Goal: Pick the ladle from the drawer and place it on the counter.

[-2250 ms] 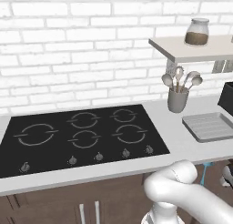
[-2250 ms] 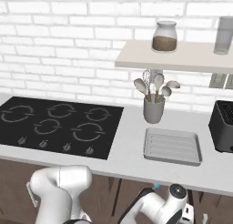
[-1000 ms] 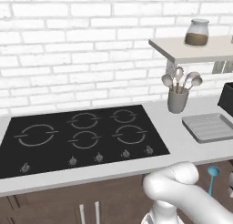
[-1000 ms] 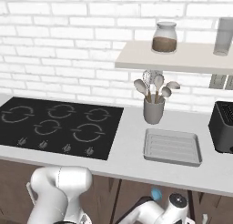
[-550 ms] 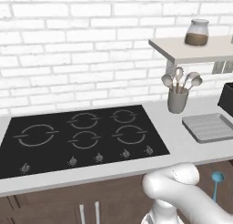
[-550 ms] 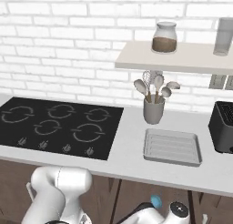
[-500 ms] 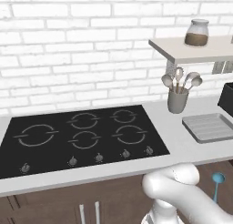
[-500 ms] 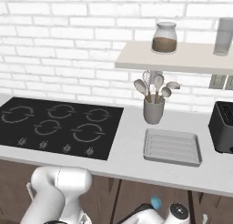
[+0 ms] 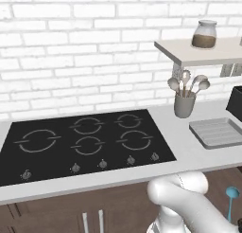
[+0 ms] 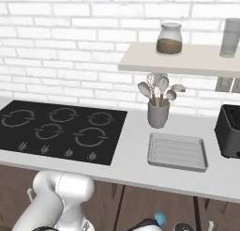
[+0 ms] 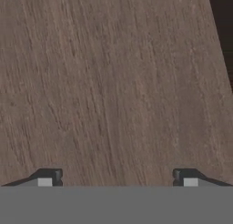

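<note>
– Where's the ladle [image 9: 231, 193] now?

– Down below the bench [image 9: 189, 154], at about four o'clock from the black cooktop [image 9: 85, 142]. It is teal and lies flat with its bowl toward the bench and its thin handle pointing away from it, under the front edge. Whether it rests in the drawer I can't tell from here.

– Has the arm got hold of it?

– No. The pincer [image 11: 117, 177] is spread wide, its two dark fingertips [image 11: 50, 175] far apart with nothing between them. It looks straight at a brown wood-grain panel [image 11: 109, 82], with a dark gap at one o'clock.

– So which step are we at?

– The pick, I'd say. Nothing is grasped and the ladle isn't on the bench.

– What does the next move call for?

– Line the pincer up across that handle, clamp on it, then lift until the bowl clears the bench edge. There's a bare strip between the cooktop and the ribbed grey tray [image 9: 218, 132], at six o'clock from the utensil crock [image 9: 184, 104]. That looks the easiest spot to set it down.
</note>
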